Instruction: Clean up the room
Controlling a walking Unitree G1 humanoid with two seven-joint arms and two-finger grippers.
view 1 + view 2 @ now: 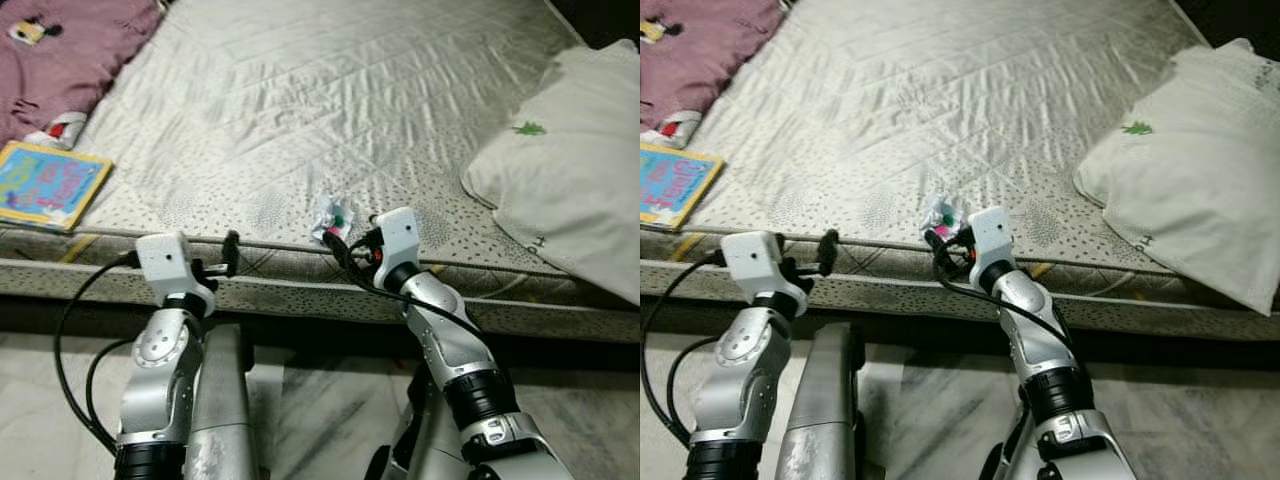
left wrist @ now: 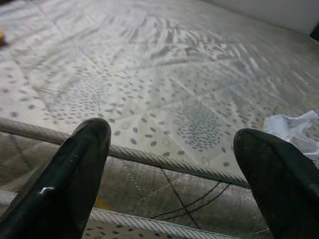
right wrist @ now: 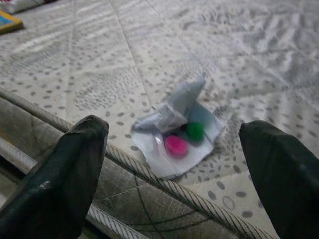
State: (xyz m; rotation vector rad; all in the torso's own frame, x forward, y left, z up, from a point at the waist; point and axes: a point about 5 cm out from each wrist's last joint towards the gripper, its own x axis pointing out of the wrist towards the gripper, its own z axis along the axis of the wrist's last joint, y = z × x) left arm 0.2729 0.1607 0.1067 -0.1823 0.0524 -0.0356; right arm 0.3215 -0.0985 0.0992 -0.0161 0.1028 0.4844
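Fingers spread wide on right gripper, poised just short of crumpled wrapper near mattress edge; left gripper likewise splayed, hovering at same edge.

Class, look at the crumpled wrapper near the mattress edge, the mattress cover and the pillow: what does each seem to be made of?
Wrapper: probably thin plastic or foil-backed film, pale and glossy, sharply creased, with pink and green spots.
Mattress cover: quilted woven fabric with a slight sheen, stitched lines, printed dots and corded piping along the edge.
Pillow: matte white cloth, likely cotton, softly wrinkled, with a small green motif.
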